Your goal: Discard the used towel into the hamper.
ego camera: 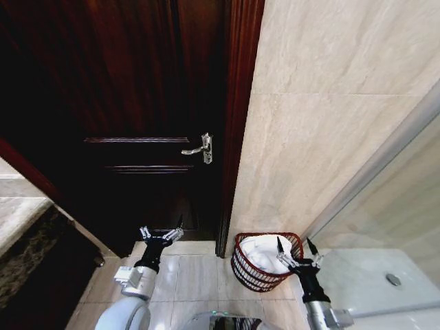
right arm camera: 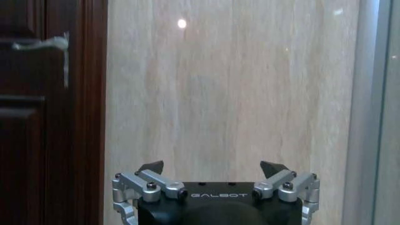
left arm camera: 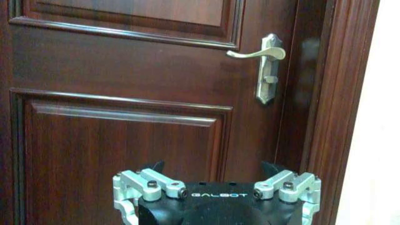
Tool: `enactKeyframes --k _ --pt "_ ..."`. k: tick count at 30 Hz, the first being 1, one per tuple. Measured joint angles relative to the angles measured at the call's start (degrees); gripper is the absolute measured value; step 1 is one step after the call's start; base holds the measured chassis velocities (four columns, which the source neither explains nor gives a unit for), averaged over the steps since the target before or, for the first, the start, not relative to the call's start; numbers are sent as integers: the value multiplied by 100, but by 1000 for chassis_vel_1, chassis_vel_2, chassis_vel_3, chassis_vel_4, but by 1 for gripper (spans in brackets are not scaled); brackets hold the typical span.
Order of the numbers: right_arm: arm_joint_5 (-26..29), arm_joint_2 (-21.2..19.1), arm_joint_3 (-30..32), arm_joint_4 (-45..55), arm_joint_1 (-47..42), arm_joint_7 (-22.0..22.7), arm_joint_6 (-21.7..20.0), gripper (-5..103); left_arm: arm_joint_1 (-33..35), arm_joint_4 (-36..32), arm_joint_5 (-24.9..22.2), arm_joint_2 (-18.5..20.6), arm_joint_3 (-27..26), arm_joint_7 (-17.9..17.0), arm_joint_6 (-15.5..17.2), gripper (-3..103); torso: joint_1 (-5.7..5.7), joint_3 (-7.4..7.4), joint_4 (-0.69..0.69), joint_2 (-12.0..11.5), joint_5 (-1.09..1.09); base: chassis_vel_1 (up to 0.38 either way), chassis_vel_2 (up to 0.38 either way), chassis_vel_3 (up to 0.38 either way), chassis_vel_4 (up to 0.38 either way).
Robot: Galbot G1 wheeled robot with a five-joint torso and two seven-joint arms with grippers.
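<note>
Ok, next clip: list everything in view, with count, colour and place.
Hamper: one, reddish-brown, on the floor against the wall, right of the door.
Towel: one, white, inside the hamper.
Door: one, dark wood, shut, straight ahead.
Door handle: one, silver lever, on the door's right edge.
Wall: beige stone, right of the door.
Shower tray: one, white, far right on the floor.
Left hand: open, empty, low before the door.
Right hand: open, empty, at the hamper's right rim.
</note>
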Motion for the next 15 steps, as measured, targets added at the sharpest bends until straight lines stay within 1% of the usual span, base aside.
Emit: enactKeyframes --k 9,15 --pt "-1 -74 -13 515 35 -71 -314 100 0 0 0 0 0 0 0 100 2 2 0 4 0 0 0 0 0" --pt "-74 -78 -25 532 63 -69 -316 100 0 0 0 0 0 0 0 100 2 3 0 5 0 0 0 0 0"
